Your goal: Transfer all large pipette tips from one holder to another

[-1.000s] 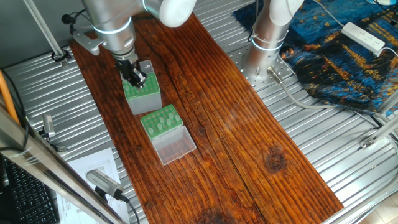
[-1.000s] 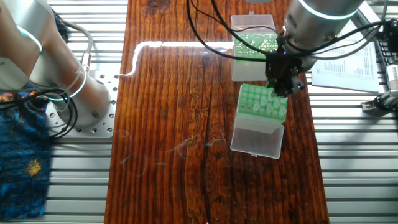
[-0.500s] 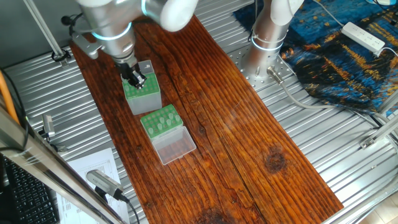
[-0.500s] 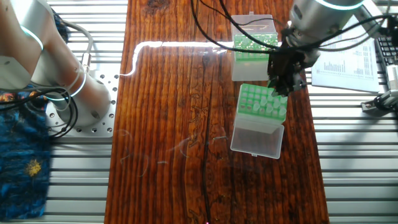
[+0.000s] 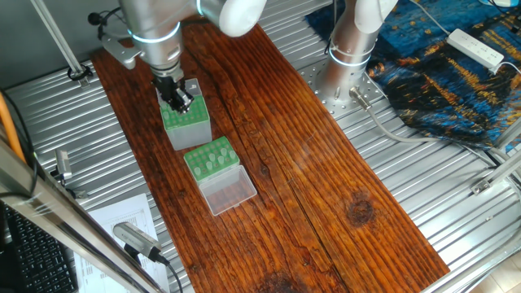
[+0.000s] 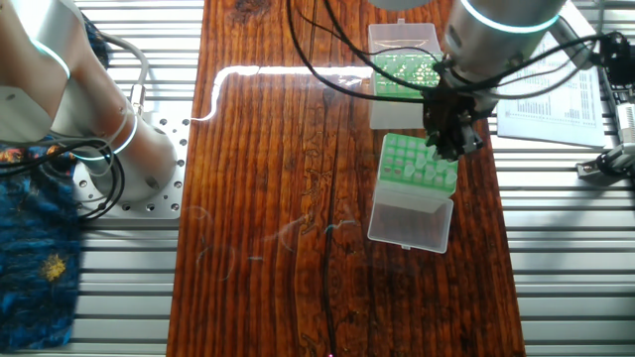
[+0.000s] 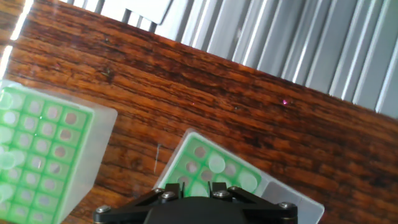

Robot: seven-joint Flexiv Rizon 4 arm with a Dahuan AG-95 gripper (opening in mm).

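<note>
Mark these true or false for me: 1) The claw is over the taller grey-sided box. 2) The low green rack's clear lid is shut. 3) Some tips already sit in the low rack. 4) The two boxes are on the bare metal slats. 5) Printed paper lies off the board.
1) True: the claw is above the taller box.
2) False: the low rack has its clear lid folded open.
3) True: pale tips stand in it.
4) False: both sit on the wooden board.
5) True: printed paper lies on the slats.
</note>
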